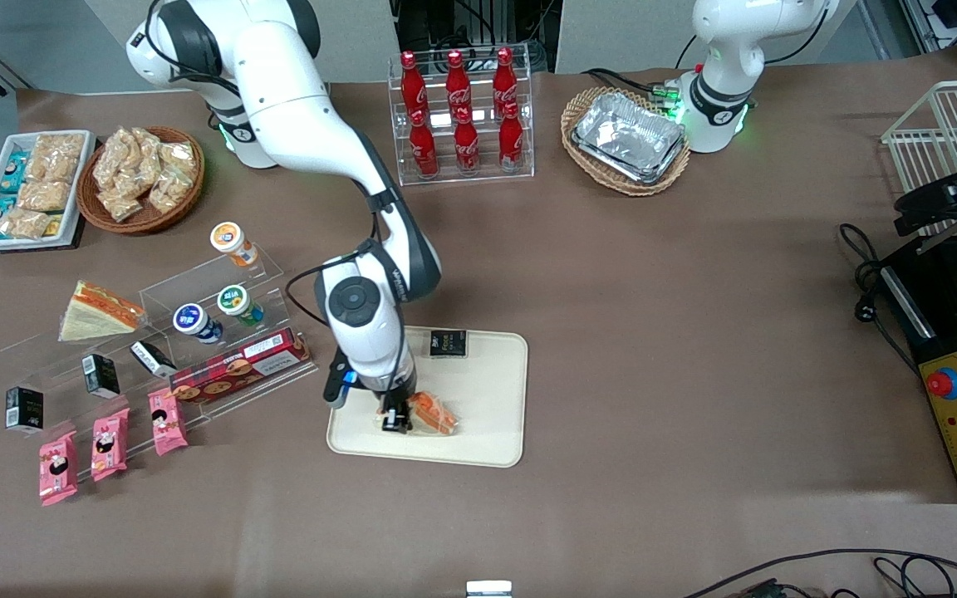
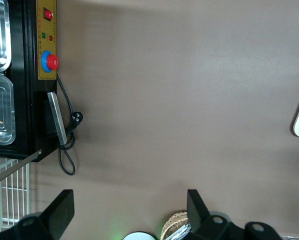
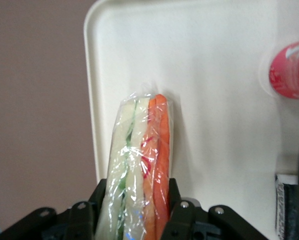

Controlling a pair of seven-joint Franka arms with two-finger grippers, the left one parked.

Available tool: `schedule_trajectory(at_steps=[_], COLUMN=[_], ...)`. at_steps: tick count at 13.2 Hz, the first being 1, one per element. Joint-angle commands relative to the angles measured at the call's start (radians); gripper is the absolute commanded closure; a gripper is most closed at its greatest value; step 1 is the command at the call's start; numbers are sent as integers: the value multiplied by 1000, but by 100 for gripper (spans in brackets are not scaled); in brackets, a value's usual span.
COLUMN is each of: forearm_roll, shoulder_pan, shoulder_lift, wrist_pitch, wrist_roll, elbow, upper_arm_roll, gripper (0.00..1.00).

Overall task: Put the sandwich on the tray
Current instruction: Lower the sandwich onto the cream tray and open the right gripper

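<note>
The wrapped wedge sandwich (image 1: 433, 413) (image 3: 139, 165), white bread with orange and green filling, sits between the fingers of my right gripper (image 1: 396, 419) (image 3: 137, 200). The gripper is shut on it. It holds the sandwich low over the cream-beige tray (image 1: 491, 390) (image 3: 214, 75), near the tray's edge closest to the front camera and toward the working arm's end. Whether the sandwich touches the tray I cannot tell. A second, similar wrapped wedge (image 1: 99, 311) lies on the clear display stand toward the working arm's end of the table.
A small black packet (image 1: 448, 343) lies on the tray, farther from the front camera. The clear stand (image 1: 221, 332) with cups, boxes and pink packets stands beside the tray. A cola bottle rack (image 1: 462, 116), snack baskets (image 1: 142, 178) and foil trays (image 1: 628, 137) stand farther away.
</note>
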Motion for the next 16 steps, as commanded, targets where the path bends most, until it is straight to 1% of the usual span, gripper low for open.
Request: schedule_trajectory(at_steps=[1,3,4,5,6,7,8,11,14,15,16], forearm_roll=[-10,-13,-18,-19,-19,-18,-19,-19,-10,-8,-10], shoulder_pan=[10,10,10,10,5,-4,-7,-7,-12,-18,-36], shoulder_lift=[43,49,51,51,51,49,49,40,-13,-38,-69], wrist_pitch=[33,37,45,45,45,45,45,45,28,5,-49], wrist_roll=[36,30,29,29,28,22,22,11,-41,-64,-93], elbow=[33,33,33,33,33,33,33,33,33,31,33], upper_arm_roll=[2,0,0,0,0,0,0,-1,-6,-6,-6], gripper=[48,47,41,24,14,11,0,0,0,0,0])
